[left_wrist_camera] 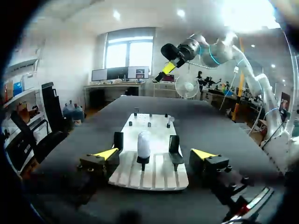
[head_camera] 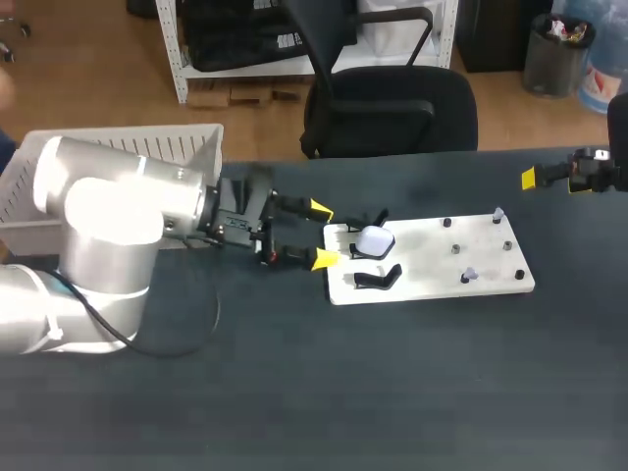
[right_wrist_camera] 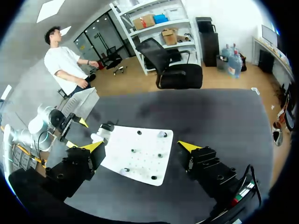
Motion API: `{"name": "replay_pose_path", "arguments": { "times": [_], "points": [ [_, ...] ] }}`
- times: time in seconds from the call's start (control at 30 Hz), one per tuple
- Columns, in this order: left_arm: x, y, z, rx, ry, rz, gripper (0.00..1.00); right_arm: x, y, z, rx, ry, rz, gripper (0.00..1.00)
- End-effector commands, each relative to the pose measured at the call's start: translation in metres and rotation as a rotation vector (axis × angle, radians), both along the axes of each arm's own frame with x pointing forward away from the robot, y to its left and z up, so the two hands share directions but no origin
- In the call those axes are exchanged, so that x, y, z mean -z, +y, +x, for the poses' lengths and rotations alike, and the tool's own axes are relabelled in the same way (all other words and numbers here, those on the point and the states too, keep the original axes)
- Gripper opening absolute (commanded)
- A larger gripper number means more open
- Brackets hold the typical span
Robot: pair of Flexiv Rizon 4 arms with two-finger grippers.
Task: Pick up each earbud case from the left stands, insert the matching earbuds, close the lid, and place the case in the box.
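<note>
- At the white board's [head_camera: 422,270] 9 o'clock end, the white earbud case [head_camera: 374,240] sits on its black stand [left_wrist_camera: 143,161], with 1 empty stand [head_camera: 378,279] just beside it at 6 o'clock.
- My left gripper [head_camera: 320,235] hovers at the case's 9 o'clock, fingers spread, grasping nothing.
- My right gripper [right_wrist_camera: 139,146] hangs released, well apart at 3 o'clock.
- Risk: going in, 1 finger could catch the empty stand or the board's edge and shove everything.
- Risk: the rounded case may squirt out if I clamp off-centre.
</note>
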State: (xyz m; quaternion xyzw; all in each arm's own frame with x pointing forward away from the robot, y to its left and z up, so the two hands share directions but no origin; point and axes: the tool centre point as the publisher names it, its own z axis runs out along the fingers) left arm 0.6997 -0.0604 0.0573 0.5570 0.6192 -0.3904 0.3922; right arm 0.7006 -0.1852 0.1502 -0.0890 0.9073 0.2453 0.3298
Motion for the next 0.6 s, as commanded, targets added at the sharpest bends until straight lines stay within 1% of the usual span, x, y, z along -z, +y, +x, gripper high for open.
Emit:
{"name": "replay_pose_path", "arguments": {
  "times": [0.03,0.3,0.6],
  "points": [
    [0.009,-0.013,0.008,0.008,0.009,0.027,1.00,0.000,0.000,0.000,0.000,0.000,-0.001,1.00],
    [0.020,-0.025,0.012,0.011,0.032,0.035,1.00,0.000,0.000,0.000,0.000,0.000,-0.001,1.00],
    [0.024,-0.037,0.017,0.007,0.035,0.049,1.00,0.000,0.000,0.000,0.000,0.000,-0.001,1.00]
  ]
}}
